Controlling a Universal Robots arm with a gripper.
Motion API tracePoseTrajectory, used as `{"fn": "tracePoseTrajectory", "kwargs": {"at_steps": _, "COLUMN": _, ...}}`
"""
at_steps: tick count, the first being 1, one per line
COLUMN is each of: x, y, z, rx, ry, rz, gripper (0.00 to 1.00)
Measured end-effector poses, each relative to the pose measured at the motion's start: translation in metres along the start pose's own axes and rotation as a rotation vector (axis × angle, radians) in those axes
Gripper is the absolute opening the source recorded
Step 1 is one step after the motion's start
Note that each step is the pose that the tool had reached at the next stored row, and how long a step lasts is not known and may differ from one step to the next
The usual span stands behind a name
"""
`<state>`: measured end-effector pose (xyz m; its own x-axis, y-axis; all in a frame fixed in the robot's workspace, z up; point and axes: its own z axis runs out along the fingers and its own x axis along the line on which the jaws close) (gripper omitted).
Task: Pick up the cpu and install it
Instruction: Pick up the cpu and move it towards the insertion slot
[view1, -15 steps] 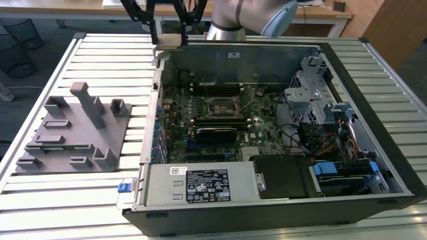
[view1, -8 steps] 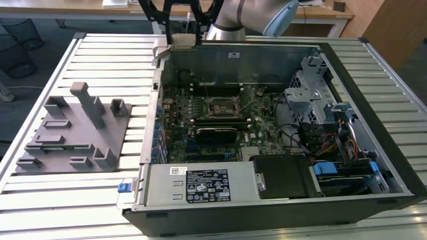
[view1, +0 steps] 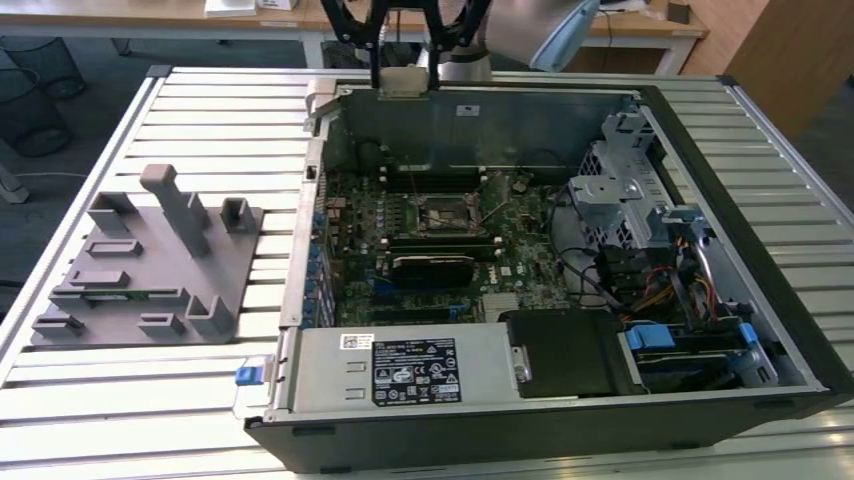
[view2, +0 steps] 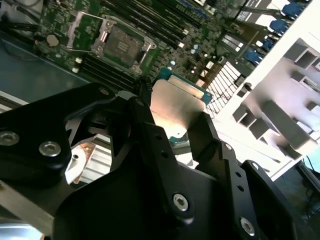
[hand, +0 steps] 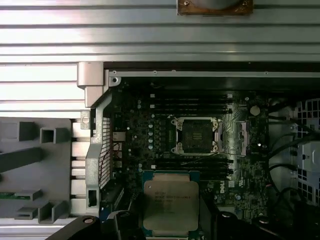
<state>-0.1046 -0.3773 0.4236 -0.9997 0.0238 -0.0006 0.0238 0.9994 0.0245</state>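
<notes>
Slatted tabletop (view1: 200, 90) is occupied by an open case (view1: 534, 120). Apart from its socket (hand: 196, 136), the cpu (hand: 171, 200) is clamped by opposite edges in the pincer (hand: 171, 222). It is judged light, stiff, slick-topped and fragile underneath.

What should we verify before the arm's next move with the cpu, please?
1. Grip: the gripper clamps the cpu on two opposite sides: ok.
2. The socket is uncovered and its centre is bare: ok.
3. The cpu's edges run parallel to the socket's in the first wrist view: ok.
4. The cpu is centred over the socket: not yet.
5. Corner markings are matched: cannot tell.
</notes>
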Motion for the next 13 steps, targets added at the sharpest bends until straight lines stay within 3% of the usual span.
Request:
{"fn": "tracePoseTrajectory", "kwargs": {"at_steps": 5, "x": -0.0227, "y": 0.0011, "z": 0.0006, "rx": 0.0001, "ry": 0.0002, "rz": 0.000, "gripper": 0.54}}
{"fn": "tracePoseTrajectory", "kwargs": {"at_steps": 13, "x": -0.0493, "y": 0.0034, "z": 0.0028, "rx": 0.0000, "ry": 0.0001, "rz": 0.000, "gripper": 0.54}}
